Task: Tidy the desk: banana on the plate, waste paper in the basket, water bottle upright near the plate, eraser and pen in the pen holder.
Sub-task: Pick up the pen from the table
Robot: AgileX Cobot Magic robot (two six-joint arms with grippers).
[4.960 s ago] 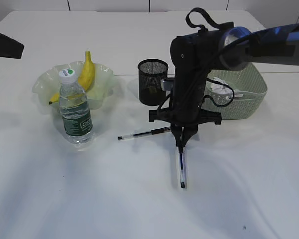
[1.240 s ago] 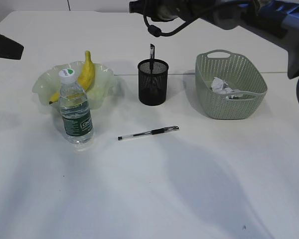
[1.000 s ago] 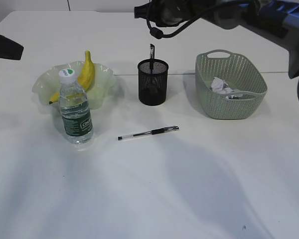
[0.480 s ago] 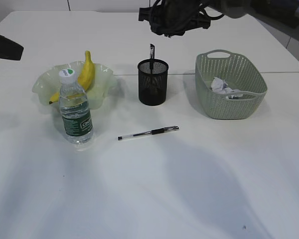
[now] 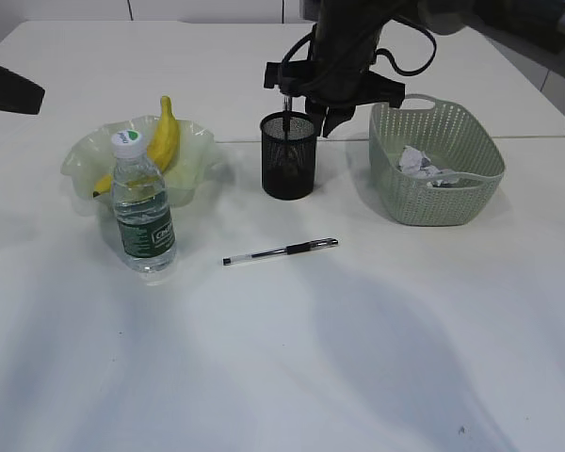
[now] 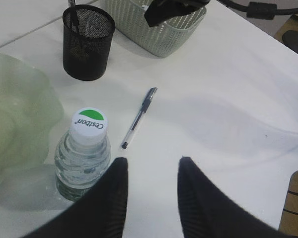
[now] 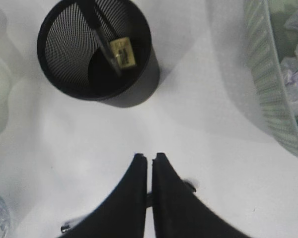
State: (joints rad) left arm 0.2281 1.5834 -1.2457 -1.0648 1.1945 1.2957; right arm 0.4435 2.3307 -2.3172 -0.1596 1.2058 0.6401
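The banana (image 5: 163, 139) lies in the green plate (image 5: 196, 151), and the water bottle (image 5: 144, 209) stands upright in front of it. The pen holder (image 5: 289, 160) holds one pen (image 7: 97, 29) and the yellow eraser (image 7: 123, 53). A second pen (image 5: 282, 251) lies on the desk (image 5: 292, 377). The waste paper (image 5: 417, 161) sits in the basket (image 5: 447, 198). My right gripper (image 5: 324, 121) hangs shut and empty just above and right of the holder's rim. My left gripper (image 6: 151, 162) is open over bare desk beside the bottle (image 6: 84, 153).
The loose pen (image 6: 139, 118) lies in front of the holder, to the right of the bottle. In the right wrist view it shows far below my shut fingers (image 7: 139, 178). The basket wall (image 7: 273, 94) is close on the right. A dark part of the left arm (image 5: 9, 85) sits at the far left edge.
My right arm has come down from the top of the view to just above the pen holder, gripper still shut. Earlier it gripped a pen on the desk; that pen now stands in the holder.
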